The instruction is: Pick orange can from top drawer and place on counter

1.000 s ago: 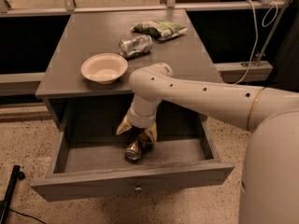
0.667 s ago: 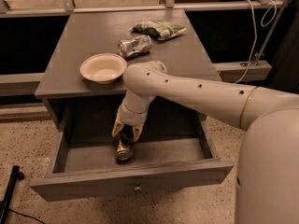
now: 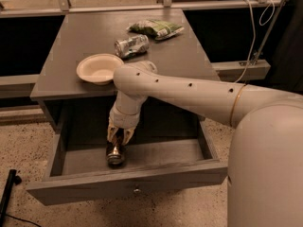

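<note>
The top drawer [image 3: 128,179] is pulled open below the counter [image 3: 85,51]. The orange can [image 3: 115,153], dark with silver ends, stands nearly upright on the drawer floor at its left-middle. My gripper [image 3: 118,137] reaches down into the drawer from the arm that crosses from the right. Its fingers [image 3: 111,132] clasp the can's upper end. The can's label is dim in the drawer's shadow.
On the counter stand a cream bowl [image 3: 99,68] at the front left, a silver-green can [image 3: 131,46] lying behind it, and a green snack bag [image 3: 156,29] at the back. The drawer's side walls [image 3: 56,152] and front panel hem in the can. A dark object [image 3: 9,188] stands on the floor at the left.
My gripper and the orange can have moved together to the left inside the drawer. The arm's elbow has swung left over the counter's front edge.
</note>
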You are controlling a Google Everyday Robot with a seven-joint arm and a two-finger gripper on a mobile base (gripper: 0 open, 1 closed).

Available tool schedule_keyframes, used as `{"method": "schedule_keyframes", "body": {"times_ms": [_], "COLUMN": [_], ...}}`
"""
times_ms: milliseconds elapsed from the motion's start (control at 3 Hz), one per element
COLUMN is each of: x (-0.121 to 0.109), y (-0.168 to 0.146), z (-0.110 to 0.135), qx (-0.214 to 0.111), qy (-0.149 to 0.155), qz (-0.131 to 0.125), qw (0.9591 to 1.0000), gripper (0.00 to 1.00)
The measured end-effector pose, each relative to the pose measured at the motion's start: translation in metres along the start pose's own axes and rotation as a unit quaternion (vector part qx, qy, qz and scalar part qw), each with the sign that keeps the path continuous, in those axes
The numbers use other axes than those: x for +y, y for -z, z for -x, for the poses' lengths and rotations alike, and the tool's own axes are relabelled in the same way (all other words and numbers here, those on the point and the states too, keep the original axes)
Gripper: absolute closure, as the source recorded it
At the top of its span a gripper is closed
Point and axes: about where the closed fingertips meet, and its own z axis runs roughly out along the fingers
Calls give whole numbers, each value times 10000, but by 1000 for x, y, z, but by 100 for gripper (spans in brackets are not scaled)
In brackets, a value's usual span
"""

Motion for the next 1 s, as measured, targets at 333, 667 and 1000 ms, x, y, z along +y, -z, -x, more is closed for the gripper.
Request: {"method": "schedule_keyframes", "body": {"times_ms": [333,667,1000], "x": [0,0,1], "y": [0,0,-3], "z": [0,0,-1], "qx": [0,-1,-39], "qy": [0,0,-2], "qz": [0,0,-19], "qw": [10000,10000,10000], "gripper": [23,1,0]}}
